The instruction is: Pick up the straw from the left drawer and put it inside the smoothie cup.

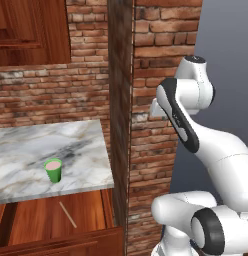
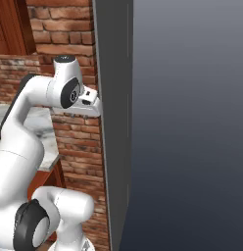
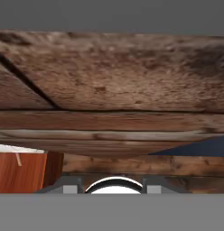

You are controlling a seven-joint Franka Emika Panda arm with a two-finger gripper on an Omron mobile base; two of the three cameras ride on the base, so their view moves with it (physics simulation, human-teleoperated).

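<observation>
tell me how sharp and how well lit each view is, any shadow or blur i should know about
Left base view: evenly lit, no glare; the smoothie cup and straw are crisp, with soft shade under the counter lip over the left drawer. Right base view: a flat grey panel darkens toward the bottom. Hand view: close wooden beams, grain soft and smeared.

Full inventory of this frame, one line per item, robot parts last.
Thin pale tan straw: 1, tan, lying flat on the open drawer's floor.
Small bright green smoothie cup: 1, green with pink contents, upright on the counter near its front edge.
Reddish-brown wooden left drawer: 1, pulled open below the counter.
White-grey marble counter: 1, left of the pillar.
Red brick wall: 1, behind the counter.
Dark wooden pillar: 1, beside the counter.
Gripper: fingertips at the hand view's bottom edge, facing wood.
</observation>
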